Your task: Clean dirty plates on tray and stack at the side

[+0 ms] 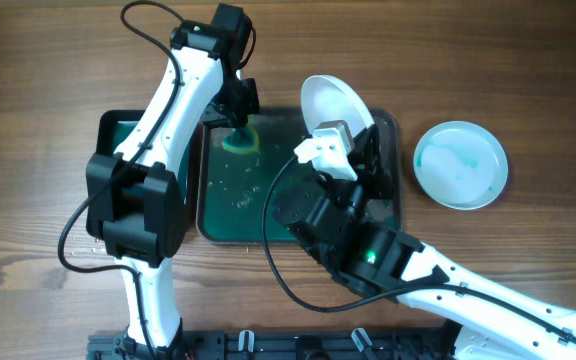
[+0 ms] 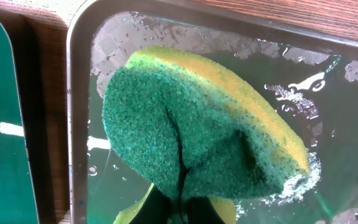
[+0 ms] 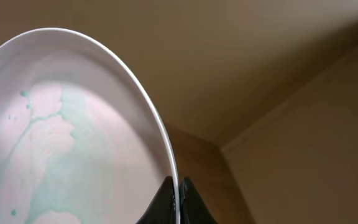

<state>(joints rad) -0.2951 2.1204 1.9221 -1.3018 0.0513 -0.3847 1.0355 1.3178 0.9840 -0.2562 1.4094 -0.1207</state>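
Note:
My left gripper [image 1: 236, 122] is shut on a green and yellow sponge [image 1: 240, 139] and holds it over the wet metal tray [image 1: 211, 200]. In the left wrist view the sponge [image 2: 197, 134] is pinched at its near edge by the gripper [image 2: 180, 208], above the water, with foam in the tray below its right side. My right gripper [image 1: 360, 150] is shut on the rim of a white plate [image 1: 330, 102], held tilted on edge above the tray's right part. In the right wrist view the plate [image 3: 55, 143] shows green smears and the gripper [image 3: 178, 199] clamps its rim.
A second white plate [image 1: 460, 164] with green smears lies flat on the wooden table to the right of the tray. A container of green water stands left of the tray, under the left arm. The tray holds greenish water.

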